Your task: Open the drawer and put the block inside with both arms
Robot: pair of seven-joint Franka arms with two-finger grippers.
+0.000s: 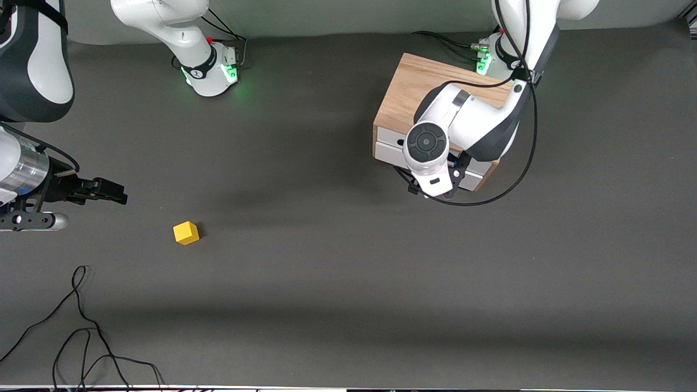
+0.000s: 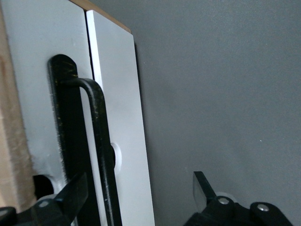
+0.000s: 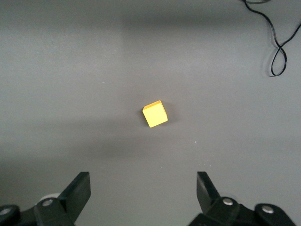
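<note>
Sitting alone on the dark grey counter (image 1: 348,283), the block (image 1: 186,233) is a small bright yellow cube with crisp edges and a smooth matte face, turned slightly askew. It lies toward the right arm's end of the counter, well apart from the wooden box. The right pincer (image 1: 111,191) hangs in the air near it, off toward the counter's edge at the right arm's end; in the right wrist view the cube (image 3: 155,114) shows clear of the two black fingers (image 3: 80,189), which are spread wide and hold nothing.

The drawer (image 1: 389,142) belongs to a light oak-grain wooden box (image 1: 408,92) standing near the left arm's base. Its front is a flat white panel, and it looks closed, flush with the box. A second white panel sits directly beneath it. The left pincer (image 2: 136,195) is down in front of these panels, mostly hidden in the front view by the arm's white wrist. In the left wrist view, a black bar handle (image 2: 96,141), thin and rounded with a bent end, runs along the white drawer front (image 2: 117,94). The left pincer's fingers are parted, one black tip (image 2: 75,192) beside the handle and the other over bare counter, so the bar lies between them, ungripped.

The counter surface is smooth and hard, with a faint sheen. A loose black cable (image 1: 81,326) curls on it nearer the front camera than the cube.
</note>
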